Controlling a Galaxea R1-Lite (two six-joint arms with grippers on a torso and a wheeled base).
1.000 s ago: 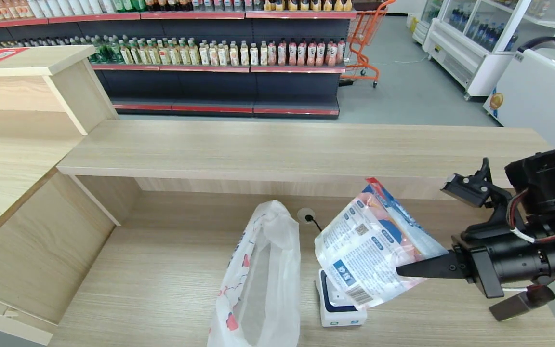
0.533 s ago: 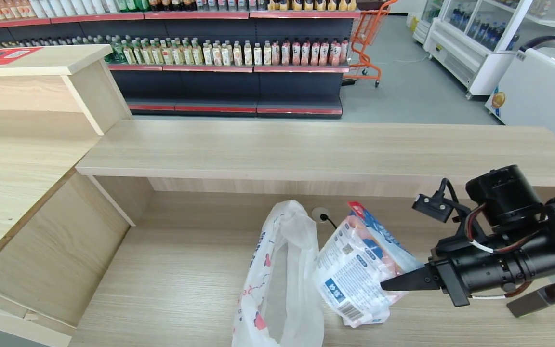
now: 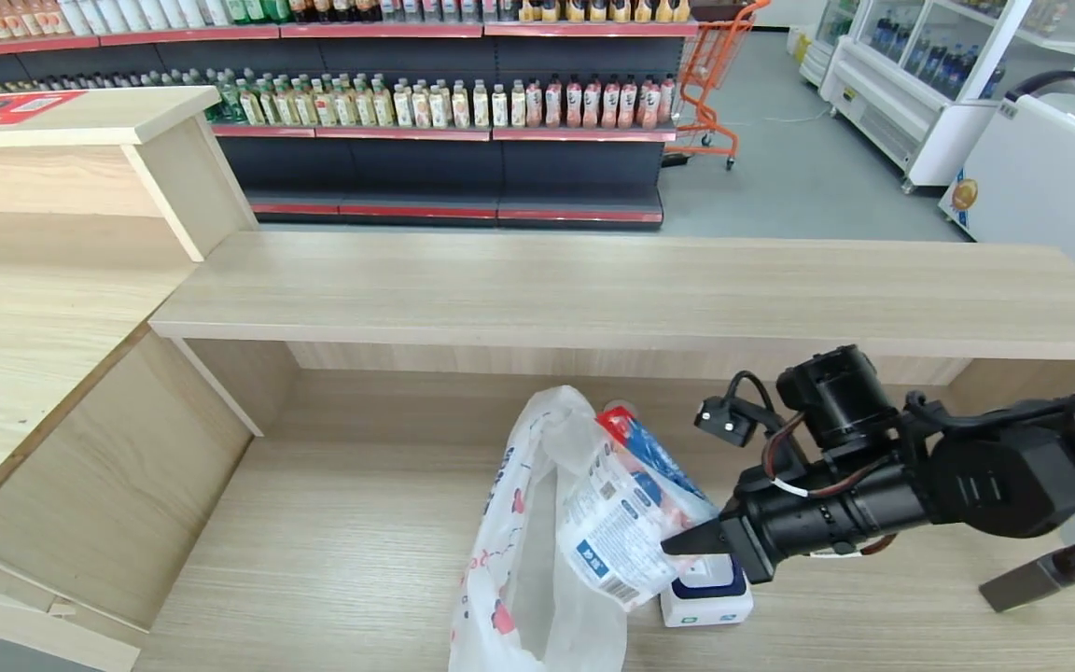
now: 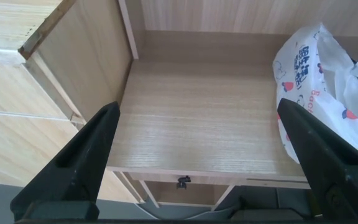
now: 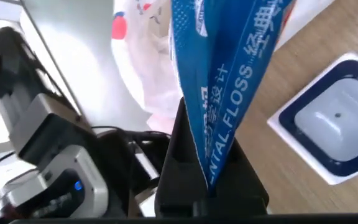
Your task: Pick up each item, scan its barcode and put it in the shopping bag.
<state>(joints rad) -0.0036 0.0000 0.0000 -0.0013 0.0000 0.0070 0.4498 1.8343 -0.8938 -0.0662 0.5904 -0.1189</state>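
Bagging step, I judge: I am gripping the pouch (image 3: 617, 527) clenched in the right gripper (image 3: 679, 541) at the shopping bag's (image 3: 509, 560) mouth rim, with the scanner (image 3: 705, 602) at the bag's 4 o'clock. Left gripper (image 4: 197, 106) is hanging released. Next: nudging toward 9 o'clock, lowering, letting go

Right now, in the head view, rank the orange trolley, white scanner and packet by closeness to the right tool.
1. Packet, held in the right tool.
2. White scanner, on the counter just beneath.
3. Orange trolley, far back by the shelves.
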